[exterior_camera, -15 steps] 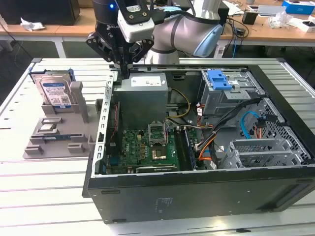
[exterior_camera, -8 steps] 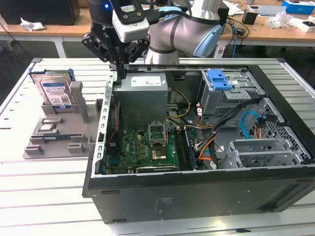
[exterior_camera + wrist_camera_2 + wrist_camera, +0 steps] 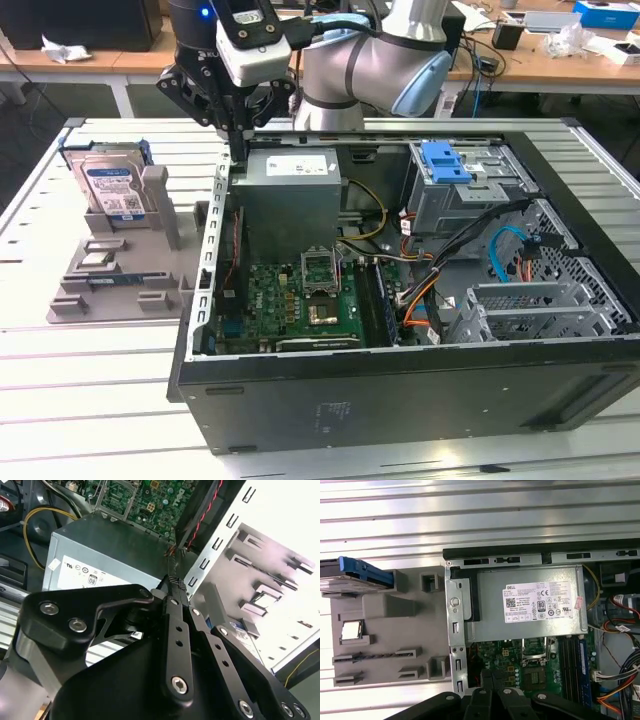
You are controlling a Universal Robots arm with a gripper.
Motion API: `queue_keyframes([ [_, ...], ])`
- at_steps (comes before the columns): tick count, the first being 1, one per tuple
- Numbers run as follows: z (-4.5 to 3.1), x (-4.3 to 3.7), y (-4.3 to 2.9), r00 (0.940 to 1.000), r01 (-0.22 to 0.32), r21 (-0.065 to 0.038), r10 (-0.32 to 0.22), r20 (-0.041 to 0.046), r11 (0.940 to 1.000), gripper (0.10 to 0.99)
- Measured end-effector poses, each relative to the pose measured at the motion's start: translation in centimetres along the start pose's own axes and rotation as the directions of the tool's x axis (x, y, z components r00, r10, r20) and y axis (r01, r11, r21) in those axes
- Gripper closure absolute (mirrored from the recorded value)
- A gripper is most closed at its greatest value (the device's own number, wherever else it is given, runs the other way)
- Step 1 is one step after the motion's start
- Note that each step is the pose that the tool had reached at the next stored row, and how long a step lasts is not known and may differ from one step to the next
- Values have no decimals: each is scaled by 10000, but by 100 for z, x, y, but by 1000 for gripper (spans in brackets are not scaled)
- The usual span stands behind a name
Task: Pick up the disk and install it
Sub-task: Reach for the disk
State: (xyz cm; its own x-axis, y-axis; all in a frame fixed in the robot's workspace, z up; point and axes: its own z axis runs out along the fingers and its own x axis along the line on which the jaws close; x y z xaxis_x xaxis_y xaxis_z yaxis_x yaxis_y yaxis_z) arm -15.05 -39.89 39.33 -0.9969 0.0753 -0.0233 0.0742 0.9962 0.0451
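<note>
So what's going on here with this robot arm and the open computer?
The arm's gripper hangs shut and empty over the open computer case, at the corner by the power supply. The disk stands upright in the grey holder on the table beside the case, not yet picked up.

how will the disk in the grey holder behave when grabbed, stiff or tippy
The disk looks like a rigid metal slab, so it is likely stiff and dense for its size. It stands on edge in the grey holder, so a sideways nudge might tip it. Its blue plastic bracket may flex.
</note>
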Motion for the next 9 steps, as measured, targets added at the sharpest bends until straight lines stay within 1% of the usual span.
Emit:
queue_keyframes([
  [9,-4,128,-9,10000,-1,0,1,0,10000,980],
])
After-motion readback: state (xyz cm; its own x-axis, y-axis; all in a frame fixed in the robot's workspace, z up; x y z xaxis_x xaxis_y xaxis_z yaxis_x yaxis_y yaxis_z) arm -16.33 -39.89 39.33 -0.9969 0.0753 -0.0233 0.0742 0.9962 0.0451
